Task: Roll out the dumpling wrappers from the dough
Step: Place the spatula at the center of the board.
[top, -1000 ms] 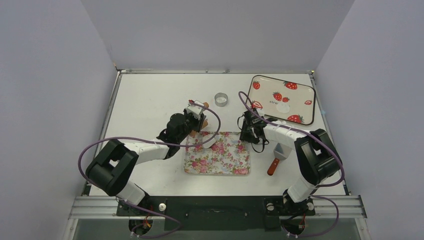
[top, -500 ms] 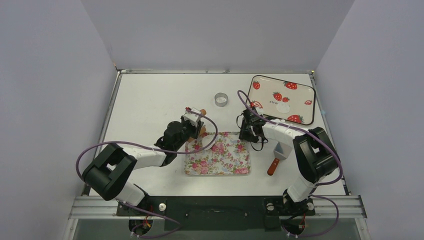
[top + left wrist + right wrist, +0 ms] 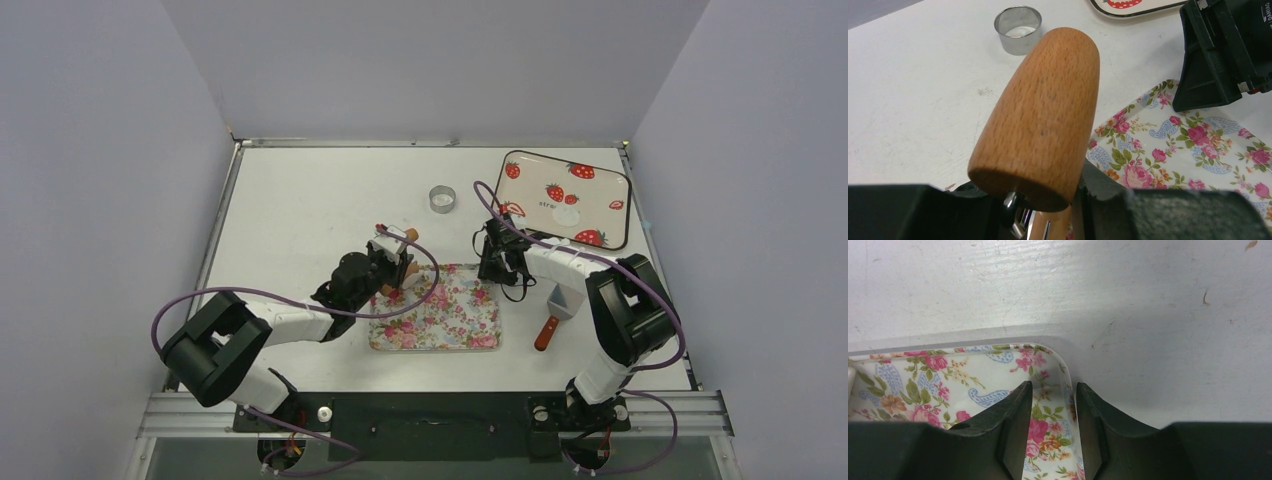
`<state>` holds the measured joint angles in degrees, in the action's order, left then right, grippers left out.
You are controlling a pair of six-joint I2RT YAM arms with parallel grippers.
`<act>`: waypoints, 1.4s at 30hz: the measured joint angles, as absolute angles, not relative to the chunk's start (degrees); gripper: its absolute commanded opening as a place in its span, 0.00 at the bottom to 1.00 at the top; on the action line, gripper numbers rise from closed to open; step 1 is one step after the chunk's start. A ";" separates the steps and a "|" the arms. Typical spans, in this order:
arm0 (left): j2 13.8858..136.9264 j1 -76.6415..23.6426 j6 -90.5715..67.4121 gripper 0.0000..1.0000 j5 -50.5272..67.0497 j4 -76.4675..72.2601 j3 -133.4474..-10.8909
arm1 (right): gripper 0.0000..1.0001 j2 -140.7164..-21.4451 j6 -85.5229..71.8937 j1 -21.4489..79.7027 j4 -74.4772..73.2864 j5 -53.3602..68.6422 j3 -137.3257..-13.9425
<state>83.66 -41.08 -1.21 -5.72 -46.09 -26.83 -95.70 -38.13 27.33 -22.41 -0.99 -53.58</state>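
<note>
We take the dough [image 3: 403, 295] to be the small pale patch near the far left corner of the floral tray [image 3: 470, 335], mostly hidden under the left gripper [image 3: 392, 265], so its outline is unclear. It should be light, soft and tacky. Fingers would dent or tear it, so it is better worked through the wooden rolling pin [image 3: 1040, 115], which the left gripper clamps near one handle. That handle juts out over the tray's far edge.

One finished dumpling wrapper [image 3: 567, 215] lies on the strawberry tray [image 3: 600, 195] at the table's [image 3: 300, 200] far right corner. It looks thin and floppy, so we judge it best lifted from beneath.

The right gripper [image 3: 1054, 390] straddles the rim at the floral tray's far right corner, one finger inside and one outside. We cannot tell whether it pinches the rim. Its bulk limits any roll toward that corner.

The metal ring cutter [image 3: 442, 198] stands beyond the tray's far edge, apart from it. The red-handled spatula [image 3: 553, 318] lies just right of the tray, under the right arm.
</note>
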 measured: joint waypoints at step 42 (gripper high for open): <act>92.38 -42.24 -10.94 0.00 -0.12 -58.17 -25.85 | 0.35 -93.30 -37.87 25.06 -23.16 -0.99 -51.13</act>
